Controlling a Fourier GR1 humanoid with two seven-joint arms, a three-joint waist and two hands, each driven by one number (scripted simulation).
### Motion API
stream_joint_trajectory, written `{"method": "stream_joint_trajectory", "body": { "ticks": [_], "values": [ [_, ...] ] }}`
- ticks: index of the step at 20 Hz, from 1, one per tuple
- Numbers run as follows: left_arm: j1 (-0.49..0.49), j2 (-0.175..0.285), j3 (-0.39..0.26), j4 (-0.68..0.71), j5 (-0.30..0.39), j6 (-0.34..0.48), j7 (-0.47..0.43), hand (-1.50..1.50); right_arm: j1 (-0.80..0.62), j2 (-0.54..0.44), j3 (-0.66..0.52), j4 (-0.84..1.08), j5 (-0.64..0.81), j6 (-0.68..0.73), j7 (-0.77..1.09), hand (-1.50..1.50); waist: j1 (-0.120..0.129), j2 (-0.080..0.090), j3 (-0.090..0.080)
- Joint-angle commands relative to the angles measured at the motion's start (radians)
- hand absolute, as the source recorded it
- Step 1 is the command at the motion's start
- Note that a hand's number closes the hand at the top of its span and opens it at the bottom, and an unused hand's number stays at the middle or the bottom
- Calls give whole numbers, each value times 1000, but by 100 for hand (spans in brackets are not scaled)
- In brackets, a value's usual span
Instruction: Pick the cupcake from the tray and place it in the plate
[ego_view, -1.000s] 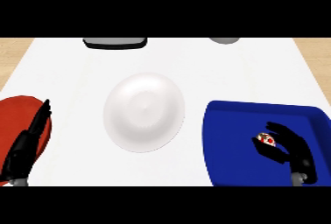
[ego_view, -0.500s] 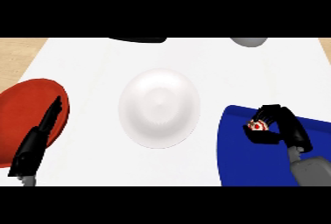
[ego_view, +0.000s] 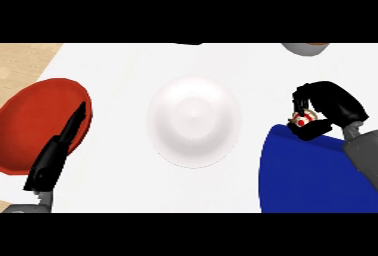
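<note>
Your left hand (ego_view: 57, 147): plain black all over, long and narrow in outline, with slim fingers that taper toward the far end. Left forearm (ego_view: 29, 206): you only get a small grey stub at the near left corner. Your right hand (ego_view: 336, 105): same black, bulkier, built of rounded segments. Right forearm (ego_view: 365, 155): flat grey, blocky, at the right edge. A lighter grey wrist piece (ego_view: 355, 128) joins it to the hand.

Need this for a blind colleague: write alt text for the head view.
The right hand holds the cupcake at the tray's far edge, right of the white plate. The left hand lies open at a red plate's edge.
</note>
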Motion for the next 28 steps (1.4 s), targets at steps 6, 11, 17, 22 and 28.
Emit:
{"method": "stream_joint_trajectory", "body": {
  "ticks": [6, 11, 17, 22, 28],
  "values": [
    [3, 9, 46, 43, 23, 2, -2, 0, -252, 40, -97, 274, 8, -130, -401, 150, -59, -13, 1],
    [13, -16, 32, 58, -18, 46, -4, 0, -372, 103, -162, 356, -88, -97, -646, 150, -99, -26, -1],
    [39, 8, 76, 33, 11, 29, 17, 0, -482, 179, -168, 513, -131, 55, -860, 150, -137, -41, -4],
    [69, 14, 110, 47, 13, 30, -18, 0, -599, 304, -152, 580, -101, 97, -837, 150, -161, -48, -5],
    [27, -4, 119, 90, -10, 41, 7, 0, -597, 468, -125, 554, -68, 84, -725, 150, -187, -53, -6]
  ]
}}
